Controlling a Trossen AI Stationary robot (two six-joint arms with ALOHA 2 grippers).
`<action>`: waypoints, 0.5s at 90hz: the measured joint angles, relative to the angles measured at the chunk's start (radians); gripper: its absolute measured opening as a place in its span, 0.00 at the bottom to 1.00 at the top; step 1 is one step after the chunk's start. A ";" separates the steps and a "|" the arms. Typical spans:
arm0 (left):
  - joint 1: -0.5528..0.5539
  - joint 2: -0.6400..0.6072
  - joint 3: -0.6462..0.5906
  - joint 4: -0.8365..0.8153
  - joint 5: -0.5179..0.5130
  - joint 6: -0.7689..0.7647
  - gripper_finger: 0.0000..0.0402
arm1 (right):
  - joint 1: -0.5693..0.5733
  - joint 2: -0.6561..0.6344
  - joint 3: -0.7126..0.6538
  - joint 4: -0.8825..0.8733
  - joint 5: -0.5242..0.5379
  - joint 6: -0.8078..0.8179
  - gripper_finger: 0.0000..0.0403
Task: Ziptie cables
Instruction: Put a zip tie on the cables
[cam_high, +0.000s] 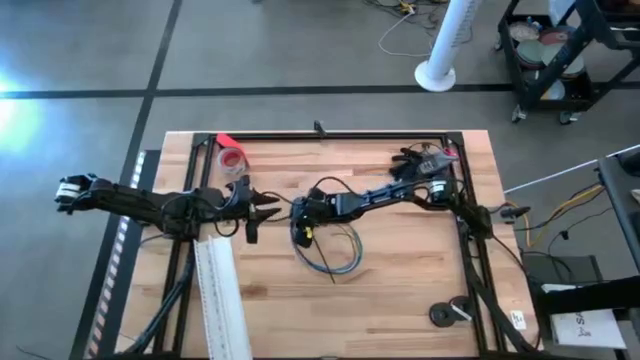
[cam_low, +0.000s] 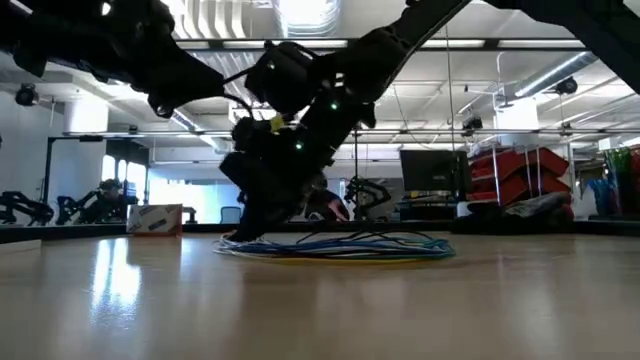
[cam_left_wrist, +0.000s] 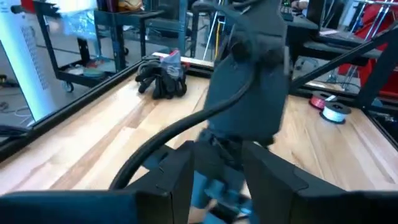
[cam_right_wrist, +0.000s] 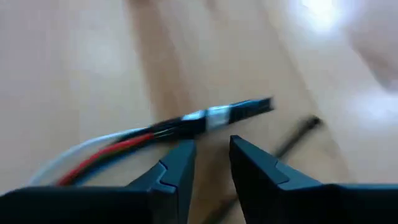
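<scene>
The cables (cam_high: 335, 255) lie in a loose coil of blue, green and dark strands on the bare wood near the middle of the table (cam_high: 400, 300); the low view shows the same coil (cam_low: 340, 246) flat on the surface, its loops spread and not drawn together. No tie is seen around the bundle. The right gripper (cam_high: 300, 232) stands low over the far left edge of the coil, and in its wrist view the fingers (cam_right_wrist: 180, 163) are parted with a narrow gap, holding nothing; just ahead of them lies a cable end (cam_right_wrist: 217, 116) with a metal sleeve and red, white and dark leads, apart from the fingers. A thin dark strip (cam_right_wrist: 297, 134) lies beside it on the wood; whether this is the tie cannot be told. The left gripper (cam_high: 262, 210) hovers close beside the right, pointing towards it, its fingers (cam_left_wrist: 177, 180) apart and empty in its own wrist view, with the right arm's body filling the space ahead. Judgement: the step in hand is the first taking-up of the cables, with nothing yet gathered. The next move calls for the right gripper to settle over the cable end and close on it without pushing it away, as thin leads on smooth wood are liable to slide.
</scene>
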 joint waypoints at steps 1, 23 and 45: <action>0.000 0.000 0.000 0.000 0.000 0.000 0.31 | 0.004 0.001 0.004 -0.007 -0.005 -0.005 0.21; 0.000 -0.003 0.000 -0.018 0.000 -0.001 0.29 | 0.041 -0.029 0.086 -0.216 0.035 -0.043 0.25; 0.000 -0.003 0.000 -0.051 0.001 -0.015 0.26 | 0.041 -0.095 0.079 -0.412 0.106 -0.097 0.31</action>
